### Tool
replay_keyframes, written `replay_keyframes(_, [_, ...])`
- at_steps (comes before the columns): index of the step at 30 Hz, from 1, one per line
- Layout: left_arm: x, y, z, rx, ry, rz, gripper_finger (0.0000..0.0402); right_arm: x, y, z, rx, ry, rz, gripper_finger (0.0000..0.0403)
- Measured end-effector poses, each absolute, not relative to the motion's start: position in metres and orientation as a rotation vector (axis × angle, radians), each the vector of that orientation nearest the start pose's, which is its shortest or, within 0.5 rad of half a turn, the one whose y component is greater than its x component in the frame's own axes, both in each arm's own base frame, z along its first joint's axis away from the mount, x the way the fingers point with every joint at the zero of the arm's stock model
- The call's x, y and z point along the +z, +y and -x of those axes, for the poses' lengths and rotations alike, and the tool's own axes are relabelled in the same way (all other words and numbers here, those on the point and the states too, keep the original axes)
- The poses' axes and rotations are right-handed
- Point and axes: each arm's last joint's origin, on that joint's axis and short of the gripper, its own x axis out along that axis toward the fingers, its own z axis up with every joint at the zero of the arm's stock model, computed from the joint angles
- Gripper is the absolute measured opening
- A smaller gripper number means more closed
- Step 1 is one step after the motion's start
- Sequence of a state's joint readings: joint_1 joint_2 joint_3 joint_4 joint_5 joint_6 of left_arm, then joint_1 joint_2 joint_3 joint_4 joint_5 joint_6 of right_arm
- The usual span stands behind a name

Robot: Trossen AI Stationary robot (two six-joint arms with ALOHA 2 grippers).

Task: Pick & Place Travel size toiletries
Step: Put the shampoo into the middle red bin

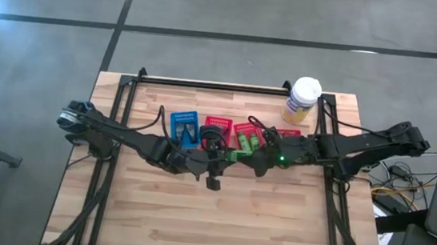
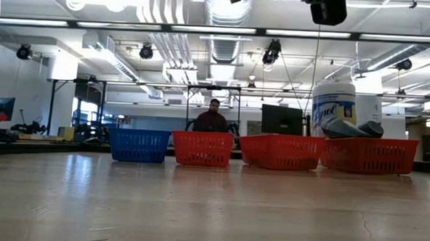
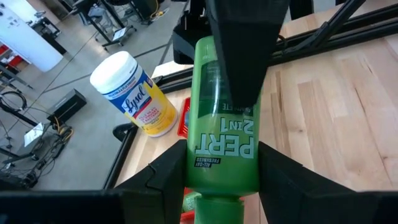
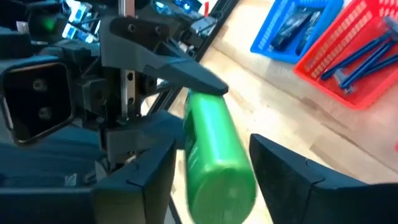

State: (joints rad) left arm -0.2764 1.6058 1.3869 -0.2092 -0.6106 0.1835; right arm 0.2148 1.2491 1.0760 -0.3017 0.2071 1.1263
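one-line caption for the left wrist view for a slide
Both grippers grip a green Pert bottle above the table, Lysol canister behind.

Green bottle (image 3: 222, 124) cap end cut off

A: Where do the baskets stand?

B: In the high view, four sit in a row across the upper middle of the table (image 1: 192, 225): leftmost basket (image 1: 183, 126), second basket (image 1: 216, 125), third basket (image 1: 245, 132), rightmost basket (image 1: 289, 132).

A: And the canister (image 1: 303, 100)?

B: Upper right of the row, near the table's far right corner, behind the rightmost basket.

A: Anything inside them?

B: Razor sticks (image 4: 364, 53) lie in the second basket, and tubes (image 2: 351, 129) in the third.

A: The arms?

B: They meet at frame centre, just below the row. The little bottle (image 4: 214, 143) lies between the fingers of both the left gripper (image 3: 222, 180) and the right gripper (image 4: 211, 186), above the tabletop.
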Motion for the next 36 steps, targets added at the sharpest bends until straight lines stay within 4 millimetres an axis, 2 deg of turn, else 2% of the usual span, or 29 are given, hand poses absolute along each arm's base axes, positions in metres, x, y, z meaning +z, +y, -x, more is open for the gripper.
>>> replay_keyframes(8, [0.332, -0.084, -0.356, 0.294, 0.430, -0.369, 0.0164, 0.322, 0.053, -0.274, -0.259, 0.427, -0.989, 0.0109])
replay_keyframes(12, [0.326, -0.084, -0.357, 0.300, 0.459, -0.345, 0.0183, 0.321, 0.051, -0.273, -0.283, 0.425, -0.938, 0.0085])
replay_keyframes(15, [0.321, -0.084, -0.354, 0.331, 0.503, -0.269, 0.0216, 0.317, 0.049, -0.270, -0.366, 0.430, -0.889, 0.0089])
replay_keyframes(22, [0.307, -0.078, -0.329, 0.473, 0.692, -0.117, 0.0290, 0.304, 0.040, -0.256, -0.609, 0.492, -0.750, 0.0098])
replay_keyframes(28, [0.299, -0.086, -0.311, 0.520, 0.805, -0.034, 0.0297, 0.287, 0.034, -0.248, -0.818, 0.578, -0.581, 0.0088])
replay_keyframes(32, [0.290, -0.092, -0.305, 0.525, 0.820, -0.017, 0.0296, 0.269, 0.031, -0.258, -0.877, 0.653, -0.522, 0.0098])
replay_keyframes(36, [0.275, -0.090, -0.295, 0.535, 0.835, 0.030, 0.0298, 0.243, 0.022, -0.275, -0.929, 0.752, -0.472, 0.0104])
